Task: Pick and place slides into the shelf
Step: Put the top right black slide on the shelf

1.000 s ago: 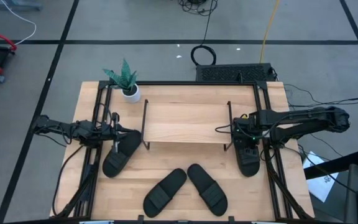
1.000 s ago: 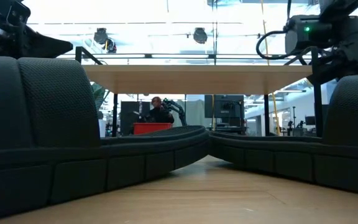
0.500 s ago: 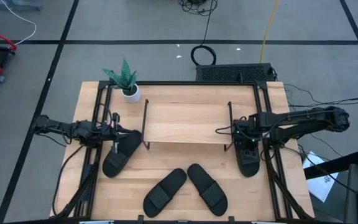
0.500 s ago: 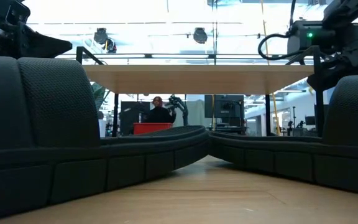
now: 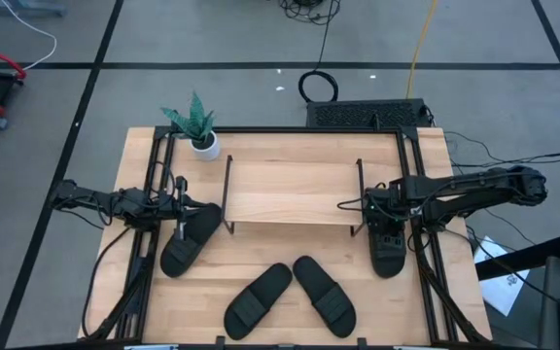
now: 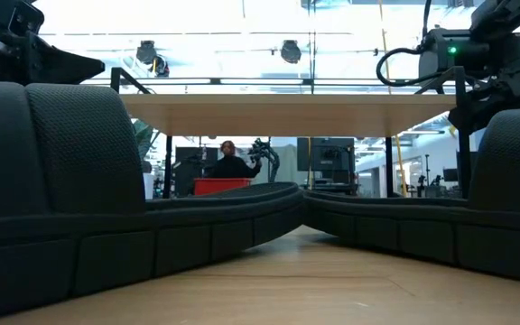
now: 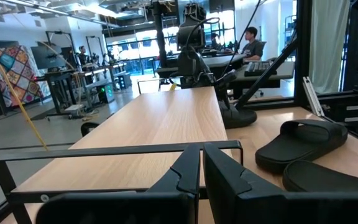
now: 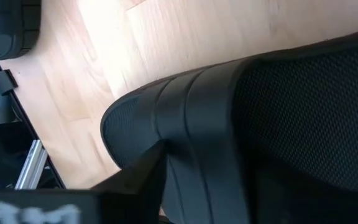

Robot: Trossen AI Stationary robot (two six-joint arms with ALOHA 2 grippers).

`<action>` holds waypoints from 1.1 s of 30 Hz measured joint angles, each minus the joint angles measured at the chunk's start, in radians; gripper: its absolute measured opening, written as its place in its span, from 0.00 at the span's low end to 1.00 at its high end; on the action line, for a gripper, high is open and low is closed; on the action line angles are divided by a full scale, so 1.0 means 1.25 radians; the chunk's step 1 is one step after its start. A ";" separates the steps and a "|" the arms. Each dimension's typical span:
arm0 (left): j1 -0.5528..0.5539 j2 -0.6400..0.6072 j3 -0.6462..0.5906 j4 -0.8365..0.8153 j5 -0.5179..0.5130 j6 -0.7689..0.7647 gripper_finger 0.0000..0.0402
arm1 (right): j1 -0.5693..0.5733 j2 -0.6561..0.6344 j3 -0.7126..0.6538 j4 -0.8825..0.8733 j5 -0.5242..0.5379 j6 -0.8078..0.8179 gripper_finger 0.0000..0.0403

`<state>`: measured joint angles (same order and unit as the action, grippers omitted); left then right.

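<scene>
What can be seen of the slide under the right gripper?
The slide is an all-black open-toe sandal with a wide, smooth strap and a footbed of fine mesh-like texture. It lies flat on the wooden tabletop, just right of the shelf, lengthwise toward the table's front edge. The right gripper is down over its strap end, fingers astride the strap; whether they have closed on it cannot be told. The other slides lie apart from it.

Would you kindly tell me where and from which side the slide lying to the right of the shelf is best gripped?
Judging by its pose, grip the slide by its wide raised strap, coming from above. It lies flat, sole down, beside the shelf, so the strap is the only part standing off the table. The right tool is there, the strap between its fingers.
</scene>
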<state>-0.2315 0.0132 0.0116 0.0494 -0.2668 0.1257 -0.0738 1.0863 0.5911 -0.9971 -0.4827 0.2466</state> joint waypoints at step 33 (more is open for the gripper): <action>0.000 0.000 -0.001 0.004 0.000 -0.021 0.06 | -0.003 -0.107 0.244 -0.301 0.085 -0.043 0.01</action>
<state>-0.2317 0.0132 0.0109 0.0547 -0.2672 0.0994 -0.0776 0.9527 0.8966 -1.3730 -0.3766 0.1930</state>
